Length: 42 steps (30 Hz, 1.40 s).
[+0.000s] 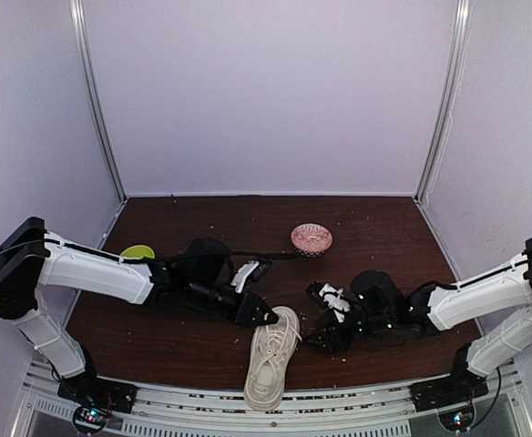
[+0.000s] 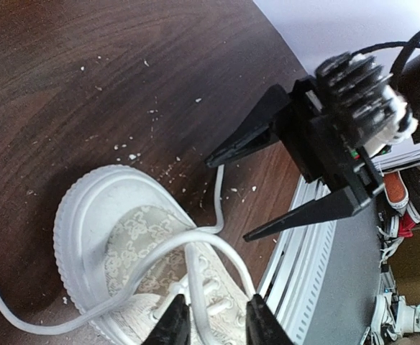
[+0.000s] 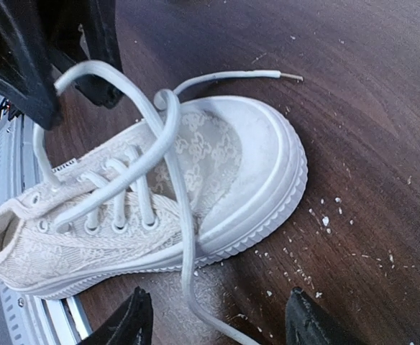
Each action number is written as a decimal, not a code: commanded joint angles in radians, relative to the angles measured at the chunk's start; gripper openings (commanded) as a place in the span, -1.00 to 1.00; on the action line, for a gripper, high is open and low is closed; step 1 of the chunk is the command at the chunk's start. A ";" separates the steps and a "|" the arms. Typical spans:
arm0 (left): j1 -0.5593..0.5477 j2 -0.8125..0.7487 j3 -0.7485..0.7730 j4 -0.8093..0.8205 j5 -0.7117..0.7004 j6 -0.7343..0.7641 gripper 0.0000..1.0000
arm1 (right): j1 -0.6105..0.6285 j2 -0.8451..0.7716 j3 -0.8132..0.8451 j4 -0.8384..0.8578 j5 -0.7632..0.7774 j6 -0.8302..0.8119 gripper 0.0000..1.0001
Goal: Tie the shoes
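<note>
- Left gripper (image 2: 217,318) first: you've got its jaws drawn narrow just above the eyelets of the shoe (image 1: 268,369). One strand of the white lace (image 2: 195,241) runs between the fingertips with a sliver of gap on either side, so it isn't pinched.
- Your right gripper (image 3: 221,320) stands wide, just right of the shoe's toe. A lace strand trails between its fingers and touches neither.
- You'll find the shoe upright on its sole at the near edge of the dark wooden surface (image 1: 384,228), between your two grippers. The toe points away from the arm bases and the heel lies over the front rail.
- Above the shoe's tongue the lace rises in a loose loop, and one free end (image 3: 278,74) lies flat just past the toe cap.
- White crumbs (image 3: 325,221) are scattered beside the shoe's toe.
- Well beyond the toe sits a pink bowl (image 1: 312,238).
</note>
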 commanded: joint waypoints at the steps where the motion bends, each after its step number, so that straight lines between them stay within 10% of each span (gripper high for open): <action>1: -0.006 -0.027 0.000 0.018 -0.026 0.001 -0.47 | 0.004 -0.056 -0.010 -0.011 -0.011 0.004 0.24; 15: -0.006 -0.052 -0.029 0.050 -0.029 -0.023 -0.81 | 0.084 0.135 0.057 0.005 0.007 -0.014 0.00; 21: -0.005 -0.082 -0.061 0.082 -0.054 -0.026 -0.88 | 0.084 0.089 0.026 0.026 0.017 0.010 -1.00; 42: -0.006 -0.135 -0.138 0.180 -0.041 -0.047 -0.93 | 0.260 -0.193 0.107 -0.034 0.102 0.217 -1.00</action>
